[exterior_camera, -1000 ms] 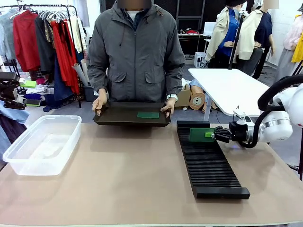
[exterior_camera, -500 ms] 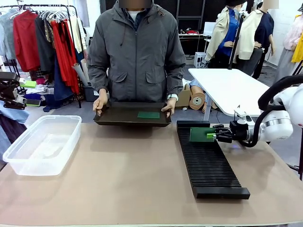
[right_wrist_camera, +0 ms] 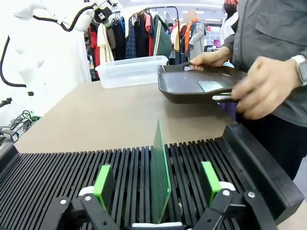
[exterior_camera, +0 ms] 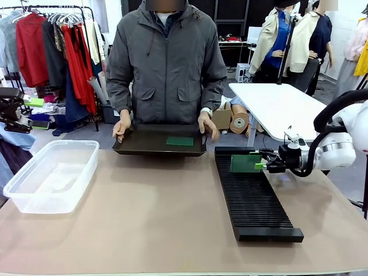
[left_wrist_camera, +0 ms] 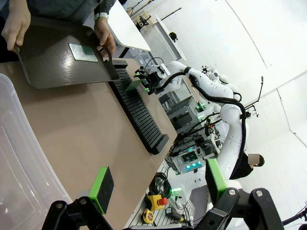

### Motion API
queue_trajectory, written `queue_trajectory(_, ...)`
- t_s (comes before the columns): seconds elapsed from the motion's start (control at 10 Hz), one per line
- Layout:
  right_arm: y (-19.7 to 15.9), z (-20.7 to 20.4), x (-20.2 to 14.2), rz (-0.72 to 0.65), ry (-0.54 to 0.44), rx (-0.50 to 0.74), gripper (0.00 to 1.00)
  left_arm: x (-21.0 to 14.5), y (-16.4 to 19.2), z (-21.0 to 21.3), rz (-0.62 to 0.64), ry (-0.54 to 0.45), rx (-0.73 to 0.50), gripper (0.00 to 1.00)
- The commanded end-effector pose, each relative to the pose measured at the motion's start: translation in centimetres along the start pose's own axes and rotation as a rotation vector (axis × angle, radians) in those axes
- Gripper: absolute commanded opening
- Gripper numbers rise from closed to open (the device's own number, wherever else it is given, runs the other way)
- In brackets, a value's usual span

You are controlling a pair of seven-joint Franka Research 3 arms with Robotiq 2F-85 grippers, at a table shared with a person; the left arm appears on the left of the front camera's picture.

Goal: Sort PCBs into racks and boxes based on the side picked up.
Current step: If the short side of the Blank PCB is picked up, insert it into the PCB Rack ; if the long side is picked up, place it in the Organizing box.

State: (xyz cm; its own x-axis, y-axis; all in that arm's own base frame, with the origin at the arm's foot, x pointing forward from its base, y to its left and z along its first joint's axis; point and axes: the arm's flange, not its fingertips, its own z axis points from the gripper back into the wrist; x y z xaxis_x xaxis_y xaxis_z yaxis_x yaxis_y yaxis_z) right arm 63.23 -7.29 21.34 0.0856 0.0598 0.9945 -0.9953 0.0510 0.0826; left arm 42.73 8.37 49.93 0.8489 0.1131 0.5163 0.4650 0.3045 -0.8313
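the right gripper [right_wrist_camera: 156,189] is released, its jaws spread wide. in the right wrist view a green pcb [right_wrist_camera: 160,172] stands upright on edge in a slot of the black slotted rack [right_wrist_camera: 57,167]. the green pads [right_wrist_camera: 103,184] stand off to either side of it, touching neither face. in the front view this pcb stands near the rack's far end, and the right gripper reaches in from the picture's right, just beside the board's right edge.

the left gripper [left_wrist_camera: 158,184] is also spread open, with nothing between its pads. it hangs above the table [exterior_camera: 144,218], close by the clear plastic tub [exterior_camera: 52,178] on the table's left side.

across the table a person holds a dark tray [exterior_camera: 144,141] with a raised rim at the far edge, and a second pcb [exterior_camera: 180,141] lies flat on it. one hand [exterior_camera: 121,124] grasps the tray's left end. the other hand [exterior_camera: 207,123] is near the tray's right corner, blurred, with its fingers loosely curled. i cannot tell whether it touches the tray.
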Motion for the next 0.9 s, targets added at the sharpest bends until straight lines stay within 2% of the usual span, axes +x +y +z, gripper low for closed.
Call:
queue_trajectory(0.0, 0.17, -0.32, 0.77, 0.008, -0.003, 0.0, 1.0, 0.03, -0.26, 0.04, 0.009, -0.004, -0.007, 1.0)
queue_trajectory(0.8, 0.0, -0.02, 0.01, 0.0, 0.0, 0.0, 1.0, 0.03, -0.26, 0.04, 0.009, -0.004, -0.007, 1.0)
